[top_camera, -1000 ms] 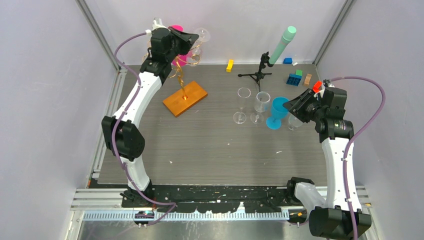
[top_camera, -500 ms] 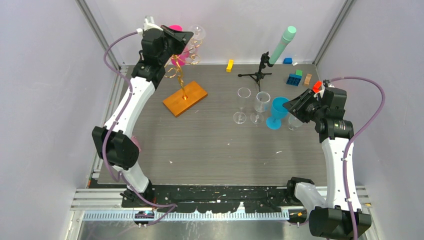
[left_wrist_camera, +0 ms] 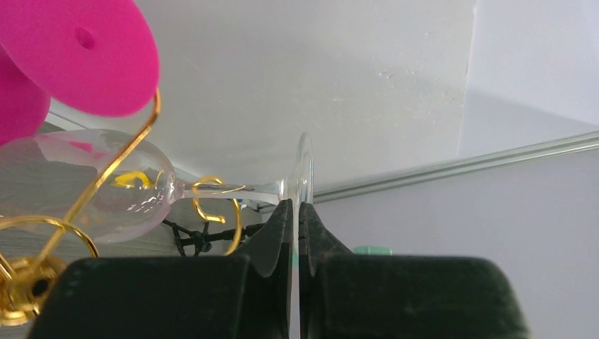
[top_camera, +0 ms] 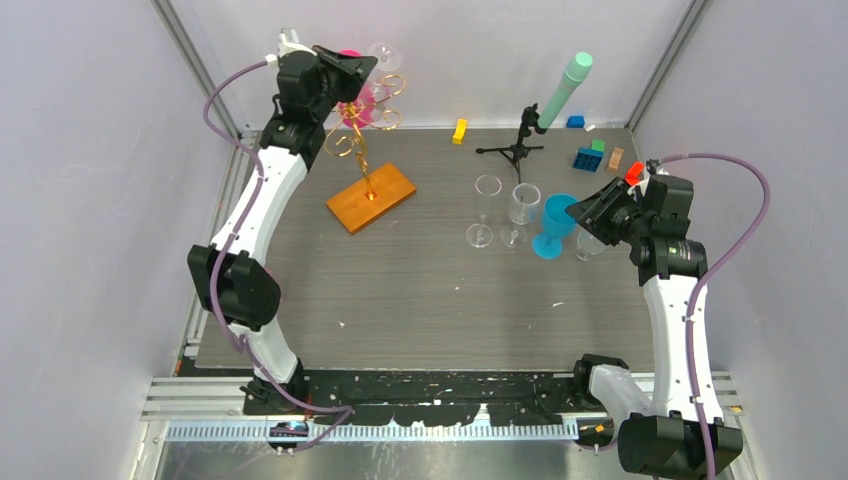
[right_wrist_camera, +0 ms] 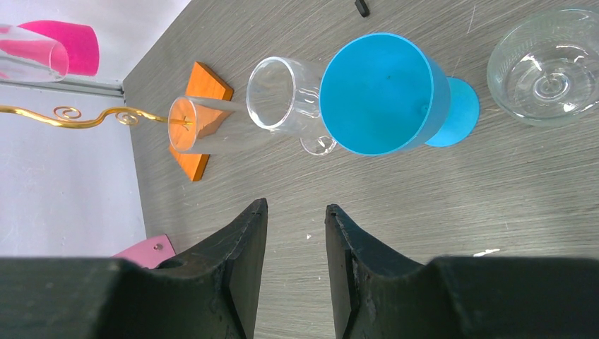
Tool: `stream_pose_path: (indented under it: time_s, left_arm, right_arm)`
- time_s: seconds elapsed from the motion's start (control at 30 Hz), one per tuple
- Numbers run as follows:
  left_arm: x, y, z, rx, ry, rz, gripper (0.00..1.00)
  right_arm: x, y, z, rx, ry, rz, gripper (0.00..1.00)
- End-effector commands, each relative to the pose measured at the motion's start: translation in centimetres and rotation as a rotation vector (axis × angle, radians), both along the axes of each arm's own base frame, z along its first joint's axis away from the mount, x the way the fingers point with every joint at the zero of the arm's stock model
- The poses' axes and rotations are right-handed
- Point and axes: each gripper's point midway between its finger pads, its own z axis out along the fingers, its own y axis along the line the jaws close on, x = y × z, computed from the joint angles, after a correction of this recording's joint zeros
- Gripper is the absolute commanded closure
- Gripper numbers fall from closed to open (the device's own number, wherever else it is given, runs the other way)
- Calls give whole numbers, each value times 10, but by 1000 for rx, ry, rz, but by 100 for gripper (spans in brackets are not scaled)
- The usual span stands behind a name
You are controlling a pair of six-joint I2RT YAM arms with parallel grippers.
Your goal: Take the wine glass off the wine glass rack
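The wine glass rack (top_camera: 358, 135) is a gold wire tree on an orange base (top_camera: 371, 197) at the back left. My left gripper (top_camera: 352, 68) is high beside its top, shut on the thin foot of a clear wine glass (top_camera: 381, 55). In the left wrist view the gripper (left_wrist_camera: 297, 205) pinches the foot edge-on. The glass's bowl (left_wrist_camera: 120, 198) lies sideways to the left, with a gold rack arm (left_wrist_camera: 127, 152) across it and a gold curl by the stem. My right gripper (top_camera: 592, 214) is open and empty; in the right wrist view (right_wrist_camera: 295, 212) it hangs over bare table.
A pink glass (top_camera: 354, 104) hangs on the rack. Two clear glasses (top_camera: 484, 212) (top_camera: 523, 207), a blue goblet (top_camera: 554, 226) and a clear coupe (right_wrist_camera: 547, 67) stand mid-right. A black tripod (top_camera: 515, 150) with a mint cylinder, coloured blocks (top_camera: 590, 156) and a yellow block (top_camera: 459, 131) sit behind.
My left arm has swung left and towards the back wall, carrying the clear wine glass with it by its foot. The right arm has not moved.
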Motion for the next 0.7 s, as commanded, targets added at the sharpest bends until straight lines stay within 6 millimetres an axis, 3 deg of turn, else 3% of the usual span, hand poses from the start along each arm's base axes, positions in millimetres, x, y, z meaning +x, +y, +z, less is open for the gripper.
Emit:
stream_pose_path:
  time_s: [0.0, 0.27, 0.33, 0.37, 0.43, 0.53, 0.67]
  left_arm:
    - [8, 7, 46, -72, -136, 5, 100]
    - [23, 3, 38, -121, -143, -2, 100]
    - [26, -2, 46, -133, -174, -30, 100]
    - [28, -6, 46, -132, -180, -48, 100]
    - [31, -13, 49, -138, -189, -84, 100]
    - [33, -22, 50, -155, -206, -141, 100]
    - [32, -36, 53, -181, -234, -225, 100]
  right_arm:
    - [1, 4, 13, 0, -60, 16, 59]
    - [1, 3, 13, -4, -58, 18, 59]
    - [1, 4, 12, -4, -56, 20, 59]
    - [1, 4, 12, -6, -57, 21, 51]
    - [0, 4, 12, -6, -57, 23, 57]
    - [-1, 6, 13, -1, -63, 35, 56]
    - [-2, 13, 17, 18, -81, 69, 47]
